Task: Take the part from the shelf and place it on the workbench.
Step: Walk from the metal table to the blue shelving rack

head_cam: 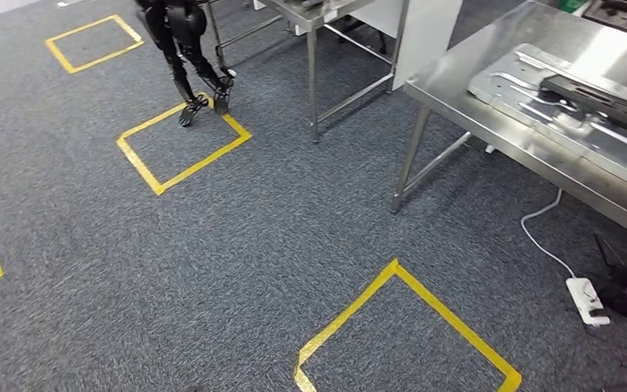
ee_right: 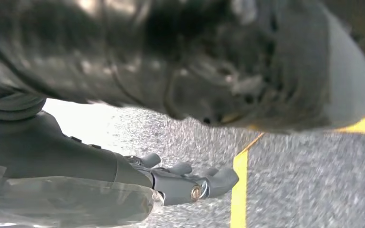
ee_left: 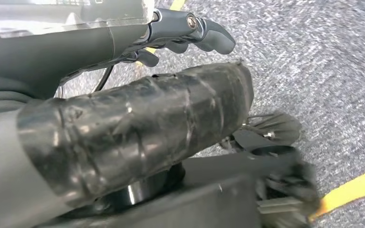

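From the head view we saw wide grey carpet (head_cam: 253, 245) with open room between the yellow tape squares: one square (head_cam: 404, 335) lay nearest us, another (head_cam: 184, 147) farther off, where a second dark robot (head_cam: 184, 49) stood with its feet on the tape's far corner. To the right the steel workbench (head_cam: 490, 106) ran along the picture's edge, its near rim and leg bordering the free floor. On it sat a flat metal tray (head_cam: 498, 82) carrying a dark long part (head_cam: 596, 98); we could not tell whether that was the task's part. A white cable (head_cam: 543, 237) trailed under the bench to a power strip (head_cam: 585, 298).

Our left hand (ee_left: 180, 33) hung over the carpet, fingers loosely apart and holding nothing. Our right hand (ee_right: 180, 180) likewise hung with its fingers apart, holding nothing, beside a yellow tape line (ee_right: 240, 185).
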